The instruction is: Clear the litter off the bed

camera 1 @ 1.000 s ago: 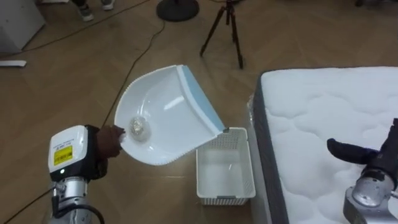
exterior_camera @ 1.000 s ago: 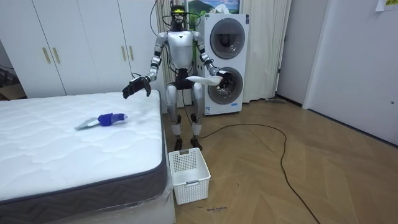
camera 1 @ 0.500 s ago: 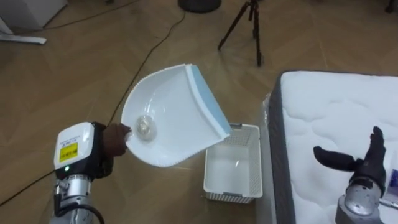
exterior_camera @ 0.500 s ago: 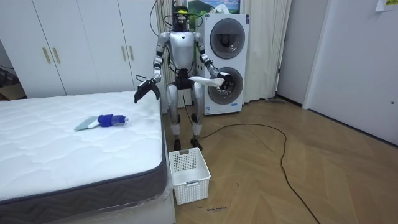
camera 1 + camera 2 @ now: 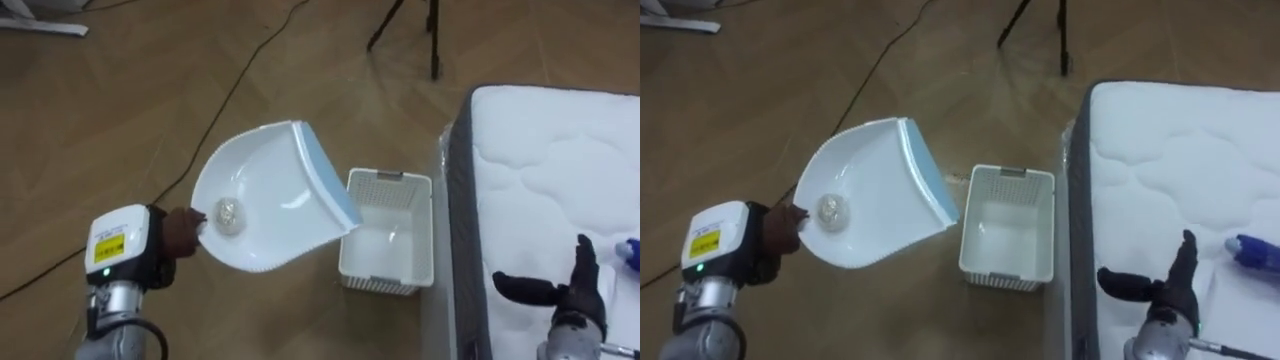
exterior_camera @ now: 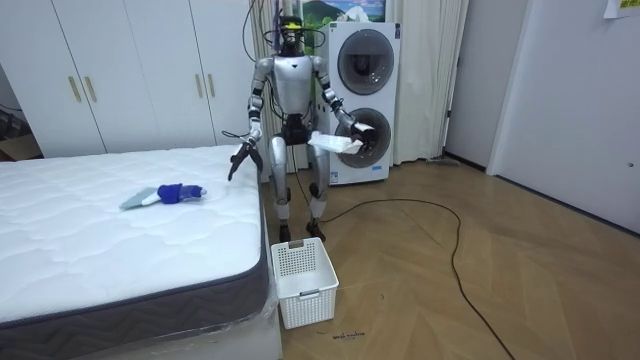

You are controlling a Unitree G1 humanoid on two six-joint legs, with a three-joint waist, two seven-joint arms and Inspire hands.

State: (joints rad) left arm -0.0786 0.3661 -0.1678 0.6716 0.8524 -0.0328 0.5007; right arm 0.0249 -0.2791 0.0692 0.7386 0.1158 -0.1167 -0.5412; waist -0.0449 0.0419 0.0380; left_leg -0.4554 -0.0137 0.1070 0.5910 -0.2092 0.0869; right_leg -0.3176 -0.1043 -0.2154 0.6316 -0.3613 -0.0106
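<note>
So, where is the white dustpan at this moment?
In the left eye view the dustpan is on the left, held above the floor by the left hand, its blue edge beside the white basket.

Blue object point(image 6: 170, 193) on bed point(image 6: 100, 250); basket point(image 6: 310, 297) on floor point(image 6: 450, 290)

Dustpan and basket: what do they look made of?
The dustpan: probably moulded plastic, glossy white; light glints on its smooth curved bowl. The pale blue front lip may be rubber, can't confirm. The basket: likely plastic too, white, duller; its walls are a regular grid of small holes.
</note>
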